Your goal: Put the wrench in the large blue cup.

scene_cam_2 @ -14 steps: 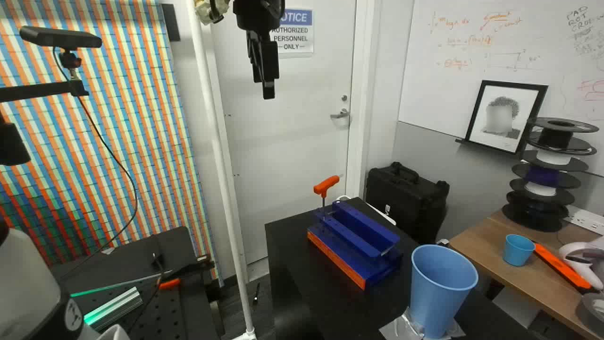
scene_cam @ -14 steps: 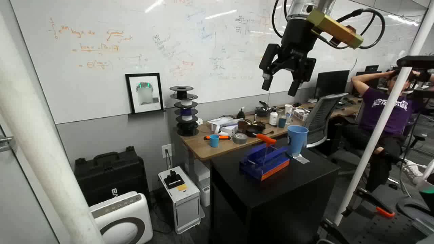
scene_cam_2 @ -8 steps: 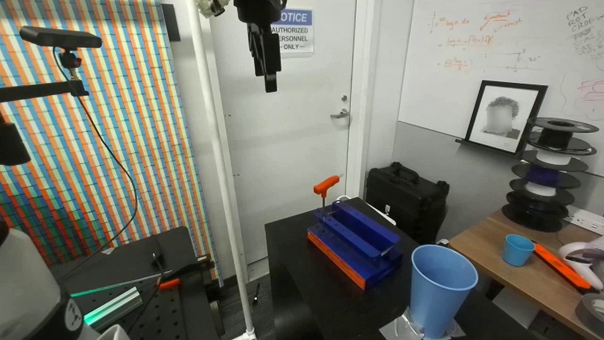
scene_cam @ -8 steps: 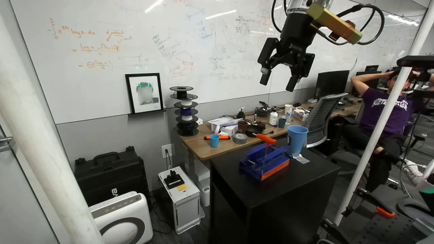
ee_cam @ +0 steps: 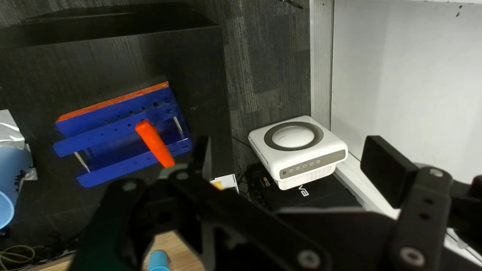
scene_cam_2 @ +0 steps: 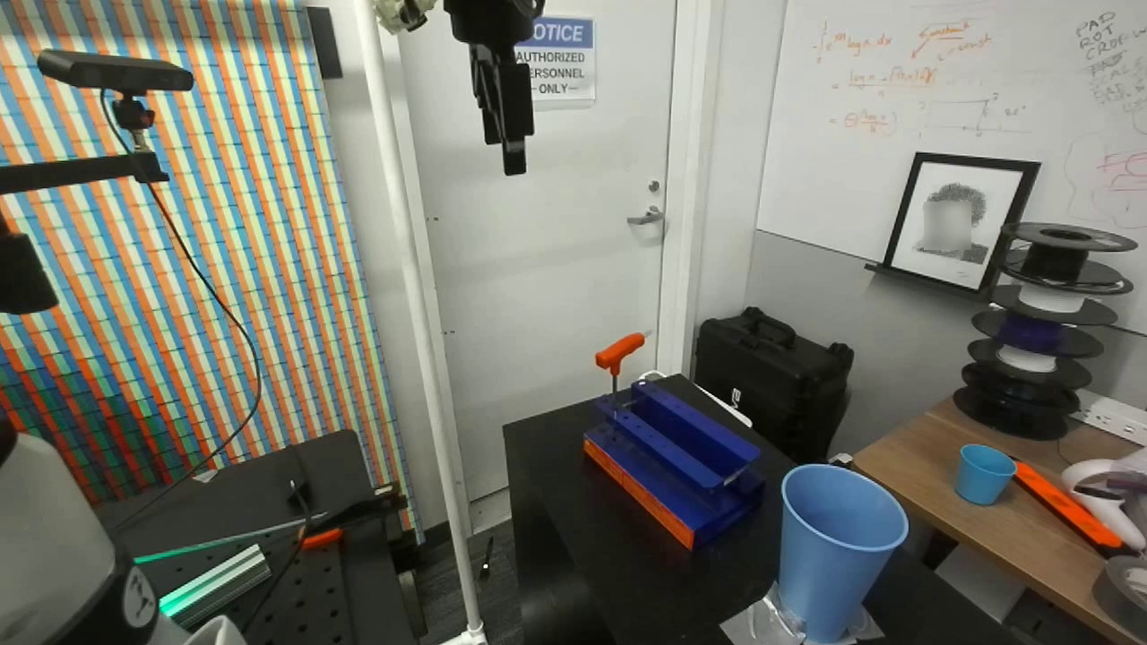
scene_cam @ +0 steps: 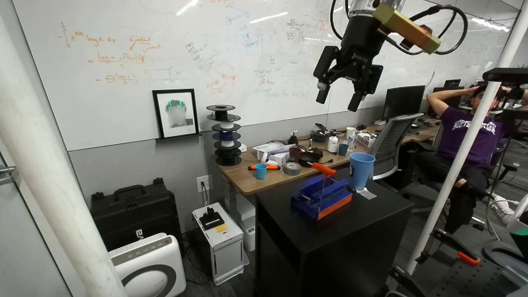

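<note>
Black fingers [scene_cam: 323,94], looping black cables [scene_cam: 466,31], silvery screws [ee_cam: 412,256]

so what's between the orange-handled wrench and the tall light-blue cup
From wrench to cup, the wrist view shows part of a long dark-blue rack, then black cabinet top.

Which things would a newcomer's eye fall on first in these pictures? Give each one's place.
Probably the orange-handled wrench, standing in the blue rack on the black cabinet. Next might come the large blue cup beside the rack, then the open gripper, hanging higher than both.
</note>
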`<state>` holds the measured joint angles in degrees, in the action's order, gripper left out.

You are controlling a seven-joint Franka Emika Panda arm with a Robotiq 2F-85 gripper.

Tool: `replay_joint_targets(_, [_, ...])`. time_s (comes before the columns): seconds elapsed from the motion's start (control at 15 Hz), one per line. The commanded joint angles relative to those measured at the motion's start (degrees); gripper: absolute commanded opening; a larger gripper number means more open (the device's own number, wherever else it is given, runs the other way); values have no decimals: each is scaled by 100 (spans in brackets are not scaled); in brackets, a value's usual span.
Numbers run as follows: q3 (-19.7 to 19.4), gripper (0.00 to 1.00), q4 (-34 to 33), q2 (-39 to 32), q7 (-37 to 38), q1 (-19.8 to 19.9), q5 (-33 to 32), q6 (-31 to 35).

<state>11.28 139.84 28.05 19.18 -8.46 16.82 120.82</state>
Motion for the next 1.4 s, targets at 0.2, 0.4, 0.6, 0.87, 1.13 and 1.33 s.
replay_joint_targets(0.2, [-68, 100, -66, -141, -249, -16, -50, -129])
replay_joint_targets(0.4, [-126, 100, -30, -386, -532, 82, -333, -106])
replay_joint_targets(0.6, [-223, 100, 85, -715, -843, 266, -923, 173])
replay_joint_targets(0.87, [-441, 100, 26, -1454, -1277, 440, -1498, 492])
replay_joint_targets(1.13, [-587, 100, -144, -2370, -1709, 444, -1706, 1021])
replay_joint_targets(1.33, [-603, 100, -316, -2967, -1917, 415, -1770, 1480])
